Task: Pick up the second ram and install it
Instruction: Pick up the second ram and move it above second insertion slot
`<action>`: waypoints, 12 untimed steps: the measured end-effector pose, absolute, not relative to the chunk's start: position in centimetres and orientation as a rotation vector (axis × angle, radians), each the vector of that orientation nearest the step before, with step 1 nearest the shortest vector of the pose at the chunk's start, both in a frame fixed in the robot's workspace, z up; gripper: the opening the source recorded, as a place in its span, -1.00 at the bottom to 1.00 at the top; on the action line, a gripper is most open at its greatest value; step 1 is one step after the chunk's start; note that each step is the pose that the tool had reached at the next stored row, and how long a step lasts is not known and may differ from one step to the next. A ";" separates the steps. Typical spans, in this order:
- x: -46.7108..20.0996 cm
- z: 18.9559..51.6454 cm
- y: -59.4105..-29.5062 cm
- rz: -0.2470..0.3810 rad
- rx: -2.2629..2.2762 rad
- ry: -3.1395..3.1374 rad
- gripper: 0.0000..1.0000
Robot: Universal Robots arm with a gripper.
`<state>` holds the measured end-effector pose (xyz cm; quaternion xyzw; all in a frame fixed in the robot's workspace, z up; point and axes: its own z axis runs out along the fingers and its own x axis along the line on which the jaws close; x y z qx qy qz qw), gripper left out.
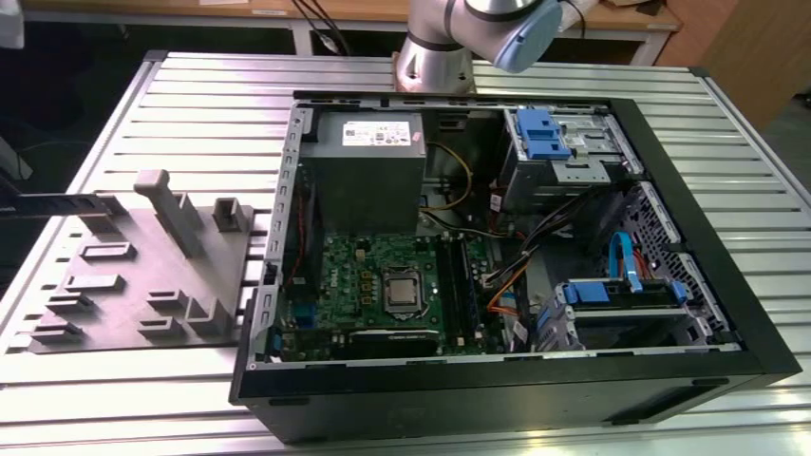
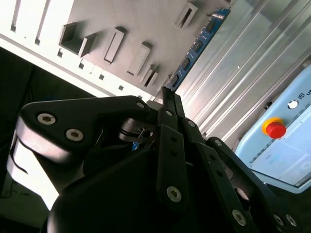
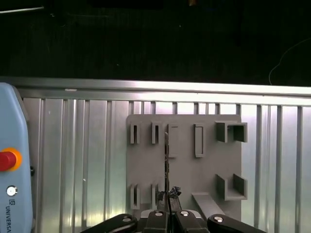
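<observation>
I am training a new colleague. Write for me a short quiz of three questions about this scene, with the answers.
1. True or false: the hand is shut on the second ram.
2. Multiple choice: in the first wrist view, what is seen behind the held ram? A) the grey parts tray B) a keyboard C) a wooden board.
3. Short answer: what colour is the round button on the pale blue pendant?
Key: 1 true; 2 A; 3 red.
</observation>
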<state>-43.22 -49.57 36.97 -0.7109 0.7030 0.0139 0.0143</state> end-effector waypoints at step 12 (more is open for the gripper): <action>-43.2 41.0 -49.5 0.037 -2.210 2.188 -0.76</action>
